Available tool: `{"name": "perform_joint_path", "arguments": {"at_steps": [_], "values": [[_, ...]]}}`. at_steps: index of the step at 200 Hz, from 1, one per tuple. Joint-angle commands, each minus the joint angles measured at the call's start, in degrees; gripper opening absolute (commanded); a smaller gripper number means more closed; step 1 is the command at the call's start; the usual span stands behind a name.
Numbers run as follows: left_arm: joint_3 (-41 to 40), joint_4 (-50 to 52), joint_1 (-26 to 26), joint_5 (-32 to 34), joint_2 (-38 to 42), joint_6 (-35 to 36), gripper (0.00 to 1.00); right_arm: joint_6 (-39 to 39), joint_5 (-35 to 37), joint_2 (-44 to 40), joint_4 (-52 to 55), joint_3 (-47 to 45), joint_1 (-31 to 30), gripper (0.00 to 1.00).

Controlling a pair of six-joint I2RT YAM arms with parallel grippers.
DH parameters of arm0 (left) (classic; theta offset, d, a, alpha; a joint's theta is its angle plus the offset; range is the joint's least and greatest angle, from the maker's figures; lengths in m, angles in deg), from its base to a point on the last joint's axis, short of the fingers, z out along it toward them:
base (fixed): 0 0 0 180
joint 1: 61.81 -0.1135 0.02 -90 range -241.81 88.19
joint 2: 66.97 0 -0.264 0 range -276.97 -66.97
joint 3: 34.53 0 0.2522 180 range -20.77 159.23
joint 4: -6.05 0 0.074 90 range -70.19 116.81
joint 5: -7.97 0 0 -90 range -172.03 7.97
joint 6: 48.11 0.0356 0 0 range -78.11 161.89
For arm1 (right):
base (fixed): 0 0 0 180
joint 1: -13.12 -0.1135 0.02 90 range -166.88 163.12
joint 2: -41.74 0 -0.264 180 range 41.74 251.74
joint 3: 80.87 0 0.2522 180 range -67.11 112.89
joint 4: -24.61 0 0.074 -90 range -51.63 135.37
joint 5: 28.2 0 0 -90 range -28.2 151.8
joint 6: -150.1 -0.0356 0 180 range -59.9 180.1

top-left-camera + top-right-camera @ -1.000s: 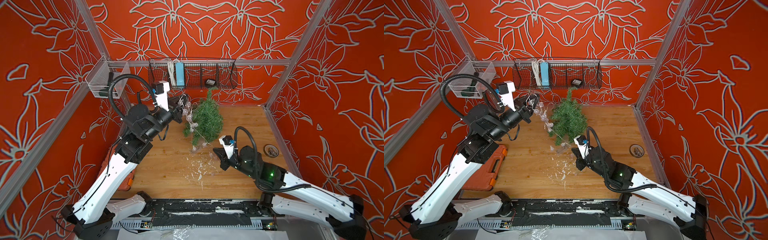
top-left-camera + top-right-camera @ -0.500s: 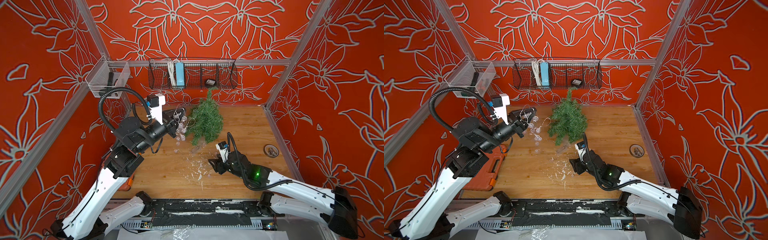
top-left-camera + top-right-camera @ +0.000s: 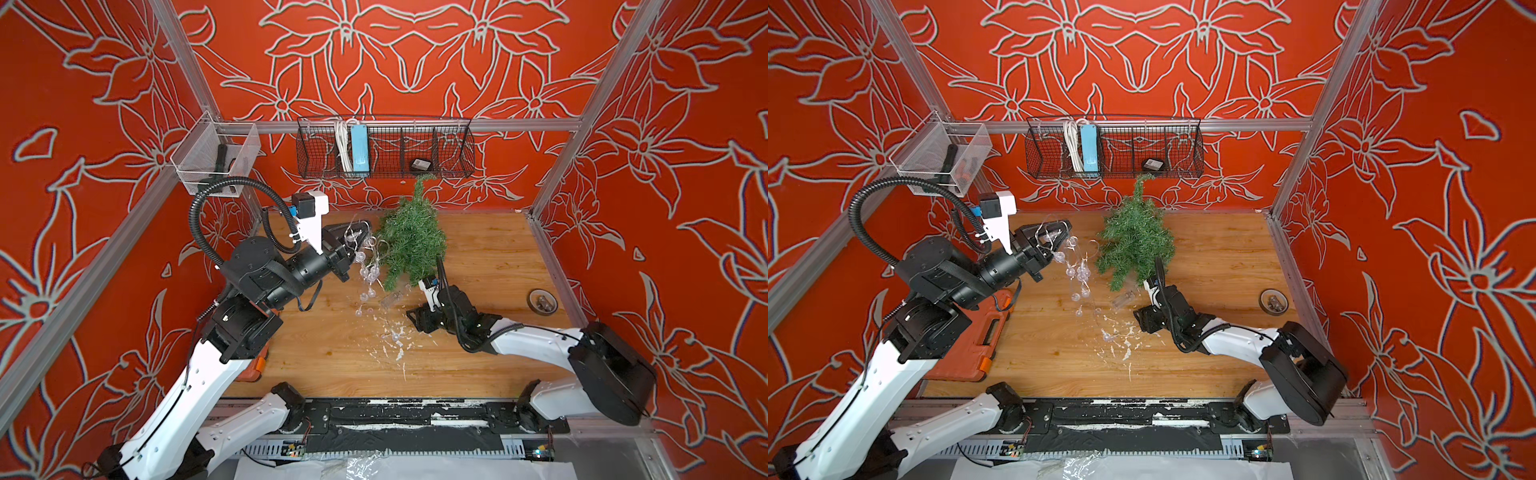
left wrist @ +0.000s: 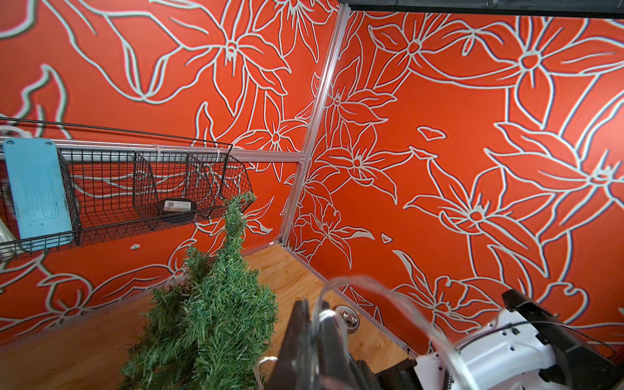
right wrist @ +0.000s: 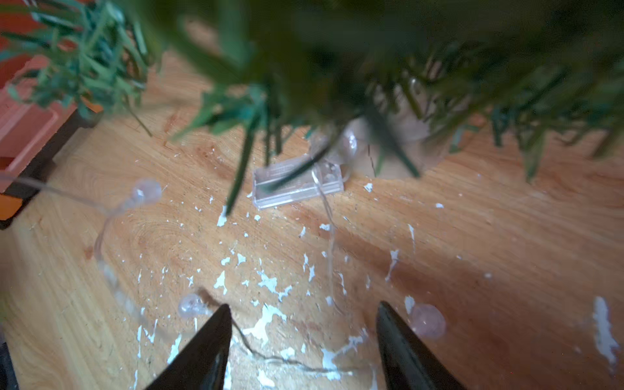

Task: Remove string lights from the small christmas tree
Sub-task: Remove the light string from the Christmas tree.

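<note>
the wooden table (image 3: 490,266) carries everything; the small christmas tree (image 3: 411,245) stands toward its back middle, its thin bent top up near the wire basket (image 3: 453,145). the left gripper (image 3: 1061,232) is raised just beside the tree, pinched closed on a bunch of the string lights (image 3: 1077,270); in the left wrist view wire loops over the closed fingers (image 4: 299,337). the right gripper (image 5: 300,310) is low over the table at the tree's near side, jaws apart and holding nothing, though a run of wire lies on the wood between the tips. from the left grip the strand hangs past the branches to the table, then trails among white paint flecks (image 5: 270,282) to the clear battery box (image 5: 297,184), flat at the tree's foot under the lowest needles.

the step in hand looks like drawing the rest of the strand clear. the left arm should pull up and away from the tree slowly, watching for bulbs caught low down; one bulb (image 5: 349,143) sits by the box, and i cannot tell if it is snagged. the tree looks light, so a sharp tug could tip it. the right gripper would do best to take the wire or box and slide it out from under the branches.
</note>
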Motion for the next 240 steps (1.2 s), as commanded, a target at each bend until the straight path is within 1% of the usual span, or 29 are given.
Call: {"name": "perform_joint_path", "arguments": {"at_steps": [1, 27, 50, 55, 71, 85, 101, 138, 162, 173, 199, 212, 224, 240], "values": [[1.6, -0.4, 0.0, -0.7, 0.8, 0.1, 0.0, 1.3, -0.2, 2.6, -9.2, 0.8, 0.5, 0.68], [1.5, -0.1, 0.0, -0.6, 0.6, 0.3, 0.0, 0.8, -1.4, 7.8, -13.6, 1.6, 1.2, 0.63], [1.3, 0.1, 0.0, -0.6, 0.4, 0.2, 0.0, 0.3, -2.3, 12.3, -17.2, 2.1, 1.6, 0.54], [1.3, 0.1, 0.0, -0.7, 0.3, 0.2, 0.0, 0.3, -2.4, 13.0, -18.0, 2.2, 1.6, 0.5], [1.4, 0.3, 0.0, -0.7, 0.2, 0.3, 0.0, -0.3, -2.5, 13.2, -19.7, 1.1, 1.5, 0.31], [1.4, 0.4, 0.0, -0.4, 0.2, 0.5, 0.0, -0.3, -2.0, 10.9, -19.6, -0.6, 1.5, 0.14], [1.4, 0.4, 0.0, 0.1, 0.5, 0.7, 0.0, -0.1, -1.4, 7.0, -18.4, -2.9, 1.4, 0.0], [2.2, 0.0, 0.0, 0.3, 0.4, 0.6, 0.0, 0.0, 0.1, -6.7, -12.1, -8.4, -0.1, 0.0], [2.8, -0.2, 0.0, 0.3, 0.2, 0.5, 0.0, -0.3, 0.8, -17.0, -4.6, -11.2, -1.0, 0.0], [3.0, -0.3, 0.0, 0.5, 0.1, 0.6, 0.0, -0.3, 2.5, -22.0, -0.3, -11.3, -1.4, 0.0], [3.3, -0.7, 0.0, 0.4, -0.3, 0.5, 0.0, 0.9, 6.7, -33.7, 9.8, -10.2, -1.5, 0.0], [3.5, -0.7, 0.0, 0.6, -0.3, 0.6, 0.0, 2.2, 8.1, -38.2, 13.4, -8.6, -1.5, 0.0], [3.9, -0.6, 0.0, 0.6, -0.5, 0.7, 0.0, 3.5, 8.9, -40.1, 16.5, -5.8, -1.5, 0.0], [4.6, -0.3, 0.0, 0.7, -0.6, 0.8, 0.0, 4.6, 9.6, -40.2, 19.0, -2.1, -1.4, 0.0]]}}
